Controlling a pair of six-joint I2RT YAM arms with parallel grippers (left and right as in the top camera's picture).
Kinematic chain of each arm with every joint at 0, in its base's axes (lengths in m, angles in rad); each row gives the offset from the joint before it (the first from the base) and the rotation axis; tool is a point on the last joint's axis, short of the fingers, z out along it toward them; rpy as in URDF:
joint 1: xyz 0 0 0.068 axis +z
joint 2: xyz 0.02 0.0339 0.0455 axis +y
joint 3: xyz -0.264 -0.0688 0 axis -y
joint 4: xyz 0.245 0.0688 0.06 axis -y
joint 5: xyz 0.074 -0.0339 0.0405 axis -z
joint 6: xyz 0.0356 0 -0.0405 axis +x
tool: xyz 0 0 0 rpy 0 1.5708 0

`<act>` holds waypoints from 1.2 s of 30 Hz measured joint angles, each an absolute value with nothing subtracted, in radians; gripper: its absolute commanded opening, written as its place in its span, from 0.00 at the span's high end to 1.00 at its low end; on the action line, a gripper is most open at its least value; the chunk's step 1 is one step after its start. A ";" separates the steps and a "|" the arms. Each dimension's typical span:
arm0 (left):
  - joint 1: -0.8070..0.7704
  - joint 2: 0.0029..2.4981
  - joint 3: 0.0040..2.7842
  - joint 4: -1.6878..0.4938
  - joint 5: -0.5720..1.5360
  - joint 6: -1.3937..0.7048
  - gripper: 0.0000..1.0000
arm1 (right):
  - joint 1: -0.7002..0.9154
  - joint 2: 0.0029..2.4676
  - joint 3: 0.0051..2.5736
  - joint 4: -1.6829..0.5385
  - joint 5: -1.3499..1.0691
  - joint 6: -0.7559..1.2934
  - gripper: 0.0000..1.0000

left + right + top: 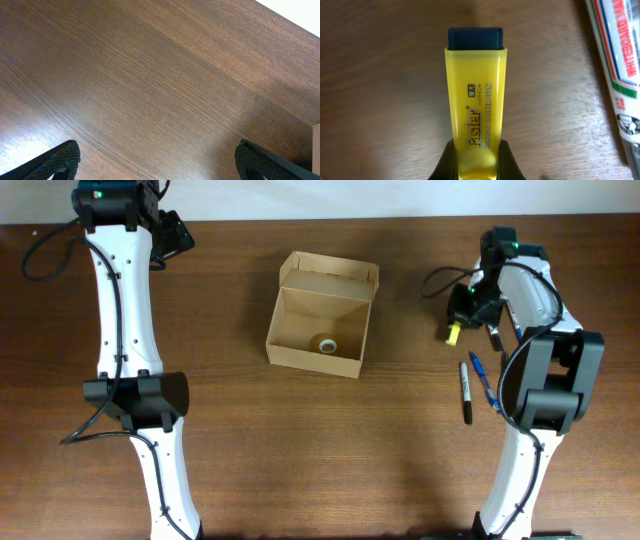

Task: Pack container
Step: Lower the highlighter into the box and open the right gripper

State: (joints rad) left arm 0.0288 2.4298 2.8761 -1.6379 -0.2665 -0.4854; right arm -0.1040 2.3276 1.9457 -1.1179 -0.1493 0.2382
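The container [312,360] is an open tan cardboard box in the middle of the table, its flap lid folded back at the far side. A small roll of tape [325,344] lies inside it. My right gripper [466,312] is at the right of the table, well apart from the box. It is shut on a yellow highlighter [453,332]. In the right wrist view the fingers [475,152] clamp the highlighter [476,85], whose dark blue cap points away. My left gripper [176,235] is at the far left, open and empty [157,162], over bare wood.
A black marker [466,392] and a blue pen [483,380] lie on the table near the right arm. A whiteboard marker [619,65] lies just right of the highlighter. A corner of the box [316,145] shows at the right edge of the left wrist view.
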 measured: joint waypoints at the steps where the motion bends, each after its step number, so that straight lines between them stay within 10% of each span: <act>1: 0.029 2.430 2.876 -1.638 -0.266 -0.485 0.00 | -0.091 2.320 1.977 -1.134 -0.152 0.224 0.96; 15: 0.029 2.430 2.876 -1.638 -0.266 -0.485 0.00 | 0.304 2.148 2.418 -1.363 -0.130 -0.224 0.96; 36: 0.029 2.430 2.876 -1.638 -0.266 -0.485 0.00 | 0.466 2.206 2.075 -1.151 -0.130 -0.685 0.96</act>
